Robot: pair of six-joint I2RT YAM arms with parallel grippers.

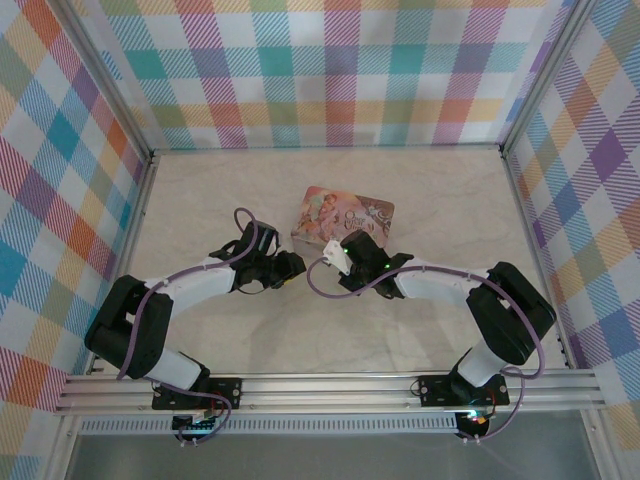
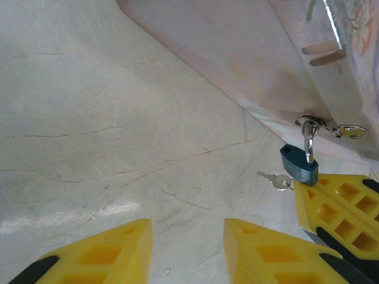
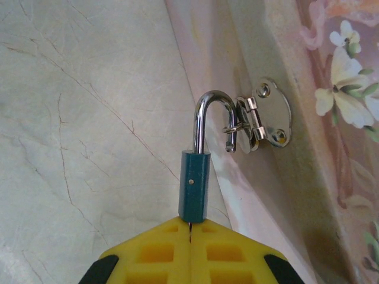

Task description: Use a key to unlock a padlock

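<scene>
The pale, marble-patterned table (image 1: 200, 200) takes up most of the scene, walled on three sides by pastel plaid panels (image 1: 330, 70). Toward its middle lies a flat rectangular box with a pink floral print (image 1: 343, 213). The two white-and-black arms reach in from the near edge, the left arm (image 1: 190, 290) and the right arm (image 1: 450, 283) meeting at the box's near side.

The left gripper (image 2: 186, 228) hovers just off the box's side. Its yellow fingers (image 2: 100, 254) stand apart with bare table between them, grasping nothing.

The right gripper (image 3: 189, 236) is clenched tight, its yellow fingertips pressed together right against the underside of the small teal padlock (image 3: 194, 184). A thin dark sliver sits in the seam there (too slight to identify).

The padlock hangs on the side of the box. Its silver shackle (image 3: 207, 103) is hooked through the loop of a shiny oval metal hasp (image 3: 269, 112) screwed to the box wall, and its teal body points away from the hasp toward the right gripper.

A small silver key (image 2: 273, 179) pokes out sideways just beside the padlock's base, next to the right fingertips. Whether it is pinched by them cannot be told.
</scene>
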